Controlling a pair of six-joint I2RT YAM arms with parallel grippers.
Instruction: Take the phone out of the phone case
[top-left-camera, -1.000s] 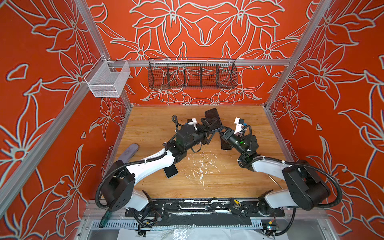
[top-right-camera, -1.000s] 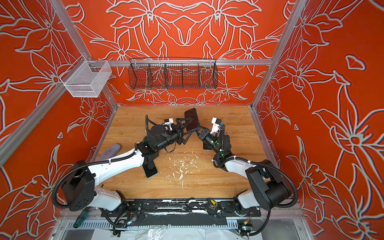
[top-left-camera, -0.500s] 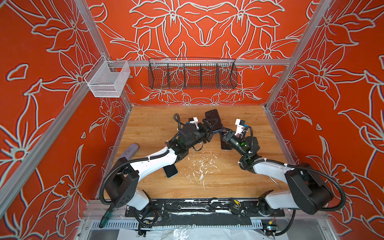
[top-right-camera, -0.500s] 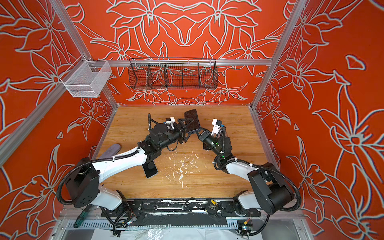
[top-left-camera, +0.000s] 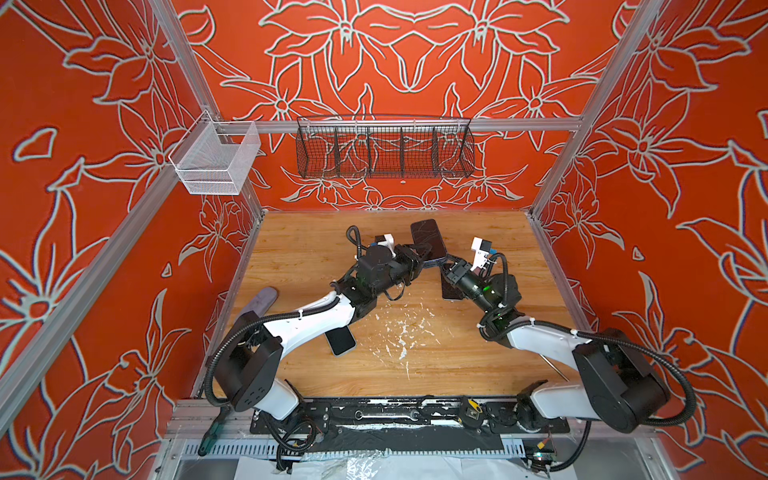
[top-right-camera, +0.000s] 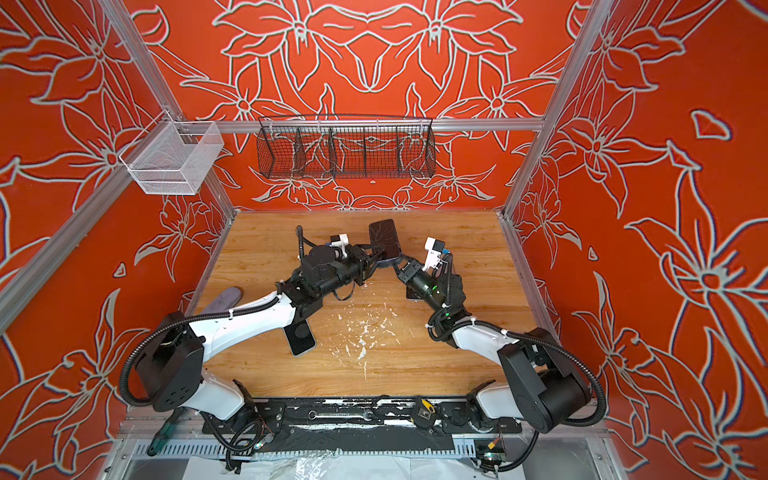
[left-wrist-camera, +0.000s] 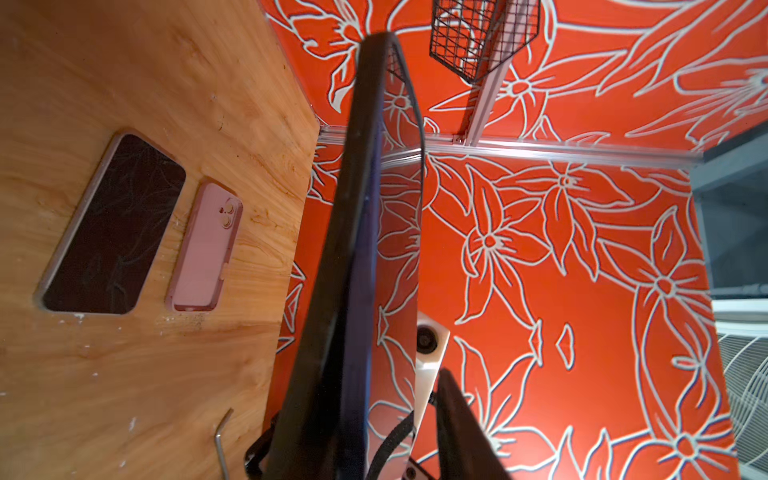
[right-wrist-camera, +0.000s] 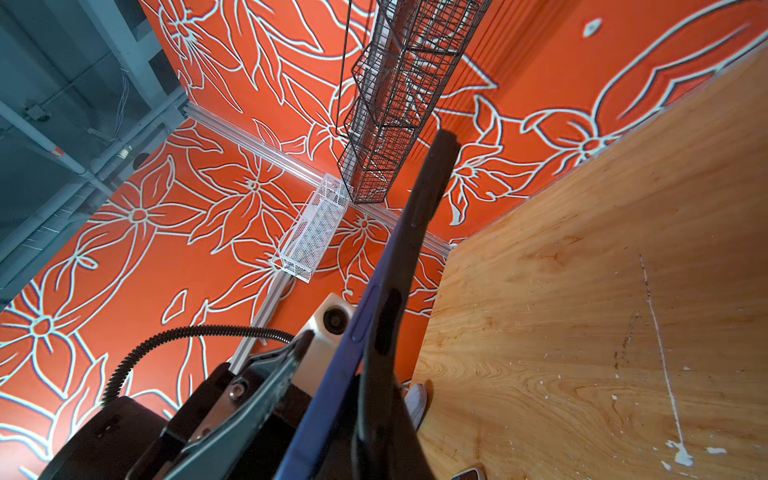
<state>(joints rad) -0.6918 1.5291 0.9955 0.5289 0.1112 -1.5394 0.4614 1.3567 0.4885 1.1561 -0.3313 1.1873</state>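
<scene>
Though the phone (top-left-camera: 428, 239) is up off the surface (top-left-camera: 316, 249), held tilted between the two arms near the back wall, it is not out of its case (top-left-camera: 437, 262) as far as I can see. In both top views the dark screen has a blue rim along its lower edge, which I take for the case.

The right fingers (top-left-camera: 445, 263) are closed on that lower end and, I judge, carry the weight. The left fingers (top-left-camera: 421, 260) reach the same end from the opposite side. In the left wrist view one of them stands clear of the phone with wall showing through the gap, so I read them as apart around it, not pinching.

In the right wrist view the blue strip seems to stand a little off the dark body toward the held end. That may be a first bit of peeling, but edge-on like this I cannot tell case from phone for sure.

So the lift and the two-armed set-up look done. The real work is left: a firm hold on each side, the rim worked off a corner, and the phone slid free. A second phone (top-left-camera: 340, 341) lies flat on the surface under the left arm, apart from all this.
</scene>
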